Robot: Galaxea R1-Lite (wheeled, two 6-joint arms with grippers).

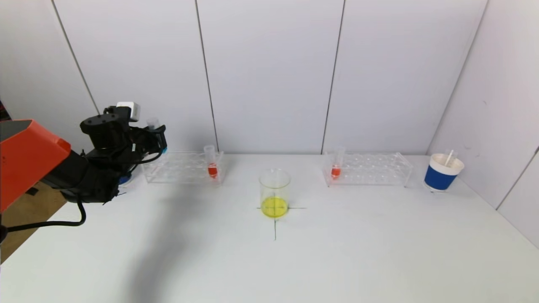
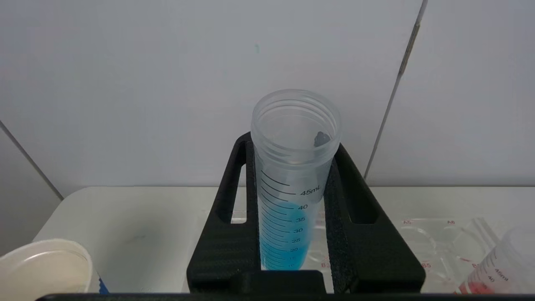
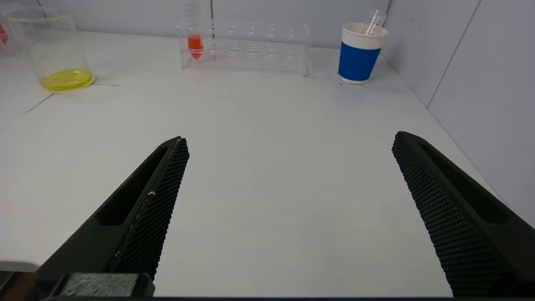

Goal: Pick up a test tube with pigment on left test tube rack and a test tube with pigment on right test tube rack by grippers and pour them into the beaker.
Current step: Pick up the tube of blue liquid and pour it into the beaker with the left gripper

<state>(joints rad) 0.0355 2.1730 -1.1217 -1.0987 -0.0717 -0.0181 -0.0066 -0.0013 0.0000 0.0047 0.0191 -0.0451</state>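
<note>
My left gripper (image 1: 158, 141) is shut on a clear test tube (image 2: 292, 184) with blue pigment. It holds the tube upright above the left end of the left rack (image 1: 183, 168). Its open mouth shows in the head view (image 1: 153, 123). A tube with red pigment (image 1: 212, 165) stands at the left rack's right end. Another red tube (image 1: 336, 166) stands at the left end of the right rack (image 1: 370, 169). The glass beaker (image 1: 274, 193) with yellow liquid stands mid-table between the racks. My right gripper (image 3: 290, 142) is open and empty, well above the table's near right; it is out of the head view.
A blue and white paper cup (image 1: 443, 171) holding an empty tube stands right of the right rack. Another paper cup (image 2: 46, 267) shows beside the left gripper. A black cross (image 1: 275, 227) marks the table under the beaker. Walls close the back and right.
</note>
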